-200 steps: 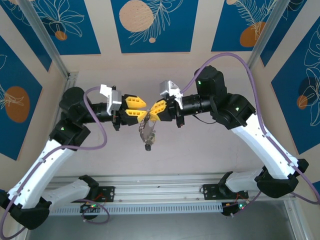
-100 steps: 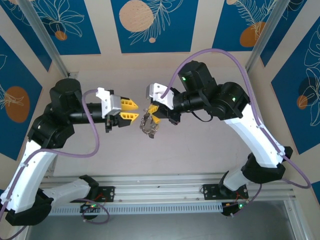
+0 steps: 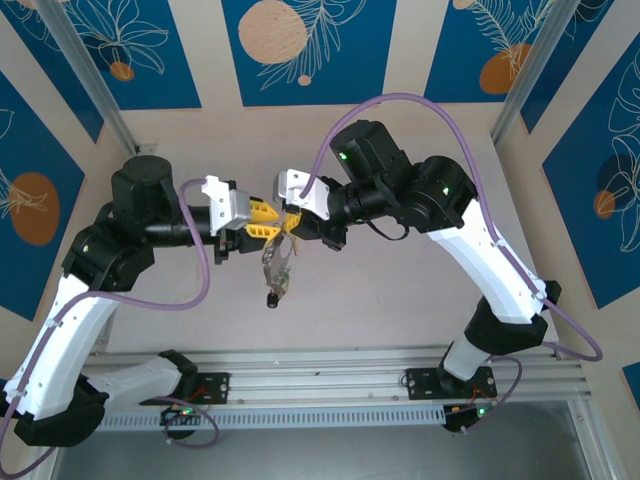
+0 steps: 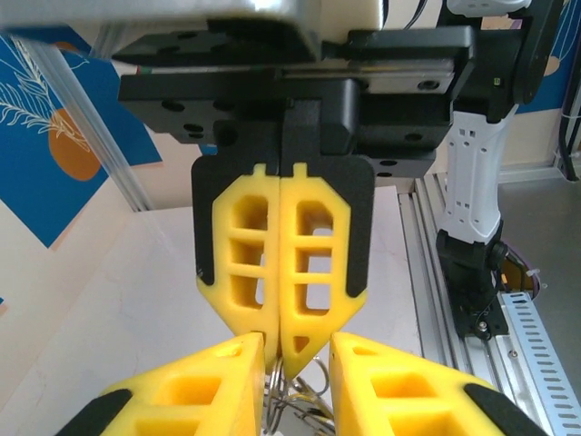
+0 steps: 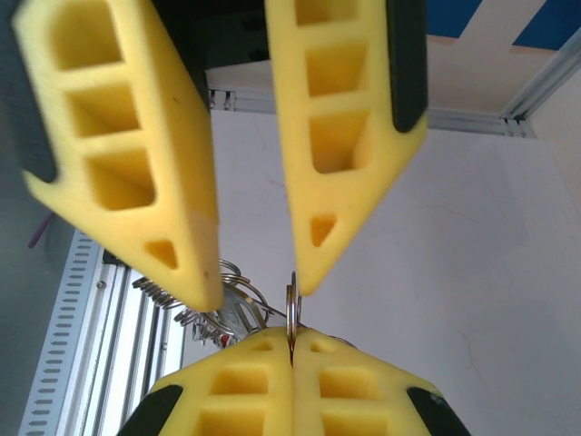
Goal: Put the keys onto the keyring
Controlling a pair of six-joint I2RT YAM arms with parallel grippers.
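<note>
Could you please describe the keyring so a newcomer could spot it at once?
Over the table's middle, the yellow left tool and right tool meet. The keyring hangs from the right tool: a dangling grey metal tangle, not blocky yellow plastic.

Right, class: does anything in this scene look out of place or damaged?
Nothing looks damaged or spilled. The one oddity: the keyring hangs in mid-air above the table, pinched by its thin rim in the shut right tool, so it dangles lopsided, with the left tool open beside it.

Blue leaf-printed wall panels (image 3: 350,50) stand behind a pale table (image 3: 380,300) with an aluminium rail (image 3: 320,362) along its near edge.
</note>
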